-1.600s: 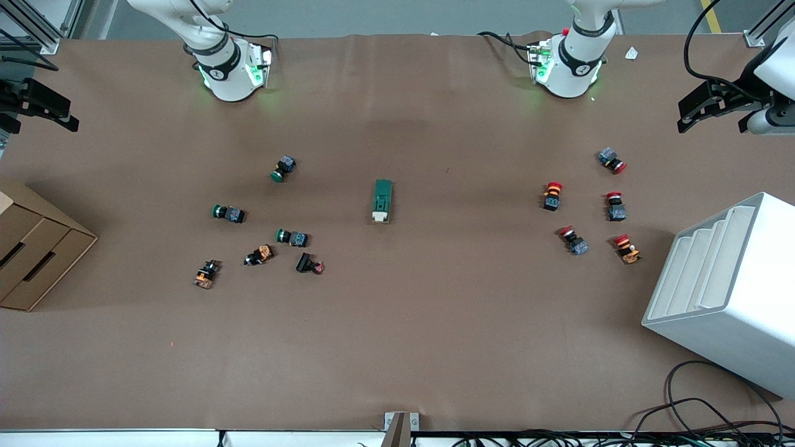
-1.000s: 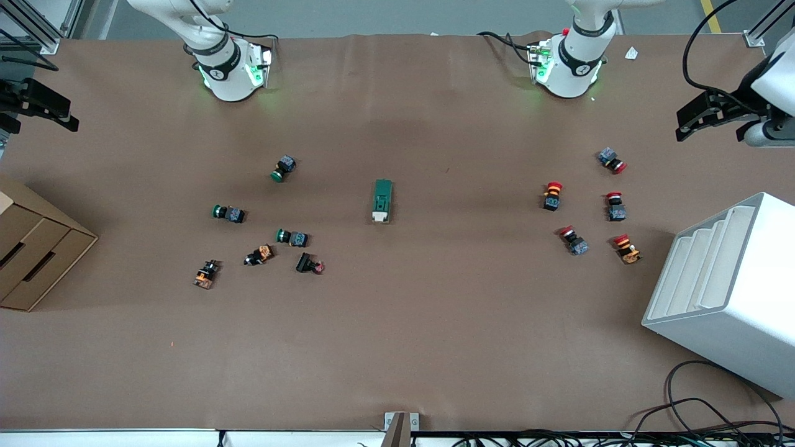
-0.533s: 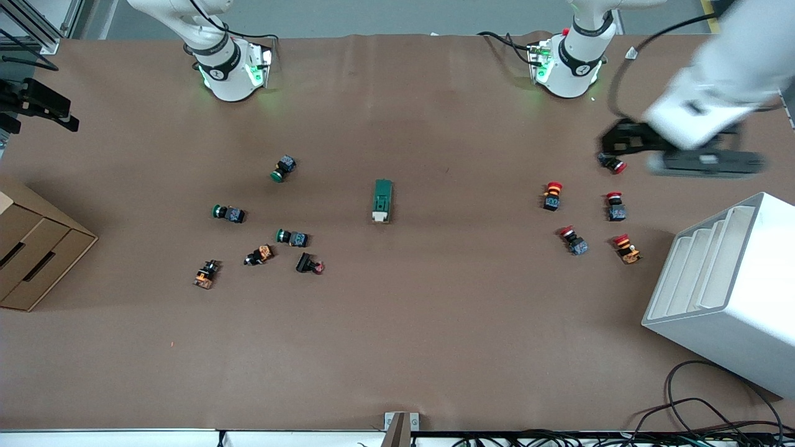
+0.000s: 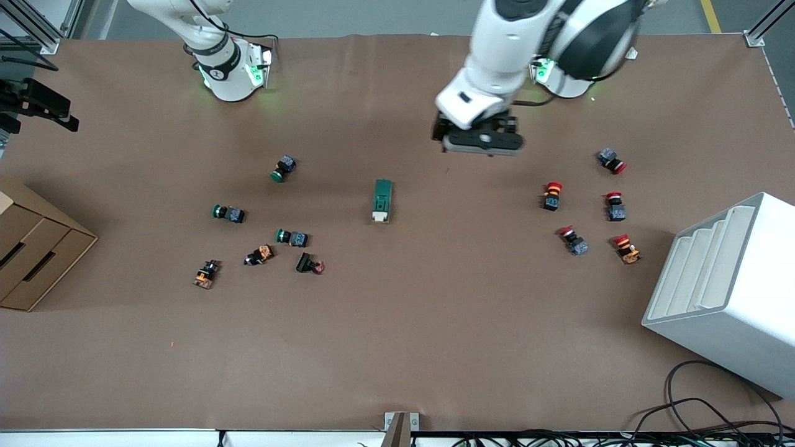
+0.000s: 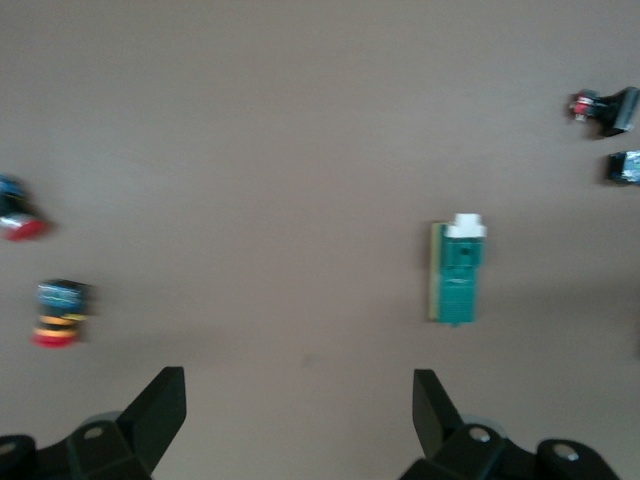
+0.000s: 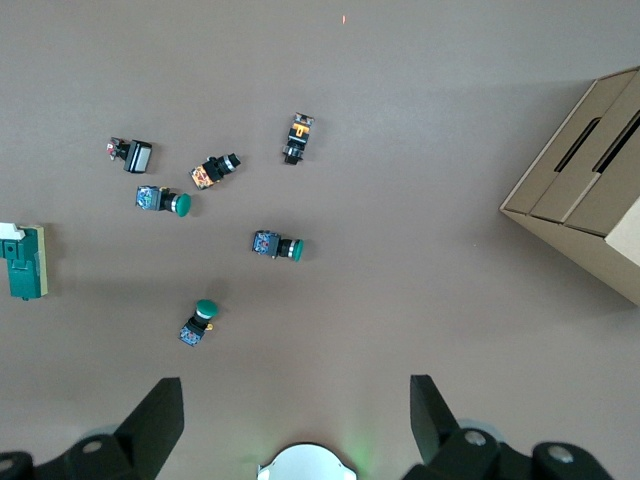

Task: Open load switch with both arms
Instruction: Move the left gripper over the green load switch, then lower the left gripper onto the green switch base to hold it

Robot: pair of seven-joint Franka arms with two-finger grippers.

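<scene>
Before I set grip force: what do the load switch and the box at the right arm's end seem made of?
Load switch: likely moulded plastic, with a dark green, smooth, faintly glossy body and a white end piece. Box: looks like brown cardboard, matte, with folded panels and cut slots. Both are judged by look alone.

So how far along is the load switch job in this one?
Barely begun. Nothing is done: the load switch lies untouched mid-table. In hand: the left gripper hangs open and empty over bare table, short of the switch, toward the left arm's end. The right gripper waits open, high near its base. Left: reaching, gripping with both, opening.
</scene>
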